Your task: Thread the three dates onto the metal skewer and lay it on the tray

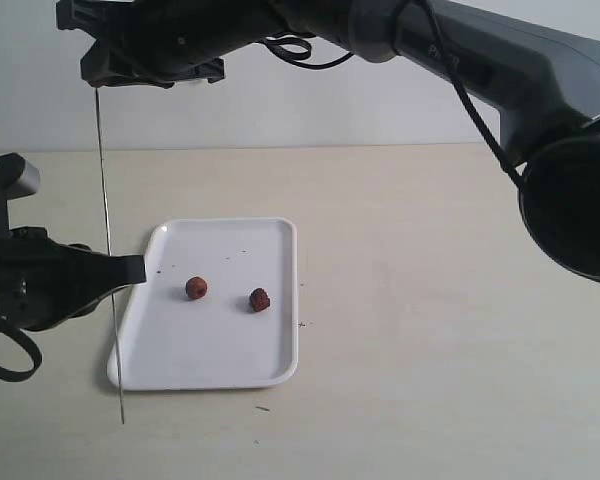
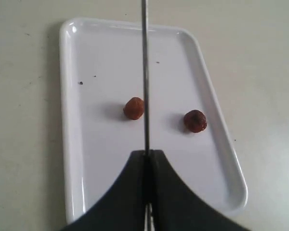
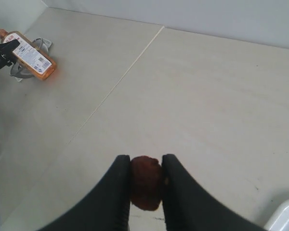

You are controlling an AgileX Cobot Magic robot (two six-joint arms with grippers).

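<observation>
1. Left gripper (image 2: 147, 155): the black fingers are pressed together and clamped on the thin, straight, silvery-grey metal skewer (image 1: 105, 220), near its mid-length.
2. Metal skewer: it stands nearly upright, with its upper end leaning slightly toward 11 o'clock in the exterior view. It crosses in front of the tray's 9 o'clock edge. The lower tip sits just past the tray's 7 o'clock corner. Contact with the table cannot be determined.
3. Flat, rectangular white tray (image 1: 230, 355) with rounded corners and a low rim: it lies on the beige tabletop (image 1: 440, 300), at 7 o'clock from the centre of the exterior view. A few dark specks mark its surface.
4. Two small, wrinkled, reddish-brown fruits rest loose on the tray: the first date (image 1: 196, 288) and the second date (image 1: 260, 299). The second is near the first, at its 4 o'clock, and not touching it.
5. Right gripper (image 3: 145, 161): its black fingers are clamped on the third date (image 3: 145, 185), one finger on each side. In the exterior view this gripper is at 11 o'clock, above the skewer's upper end.
6. An orange bottle (image 3: 33, 57) with a white label lies on its side, well apart from the right gripper.
</observation>
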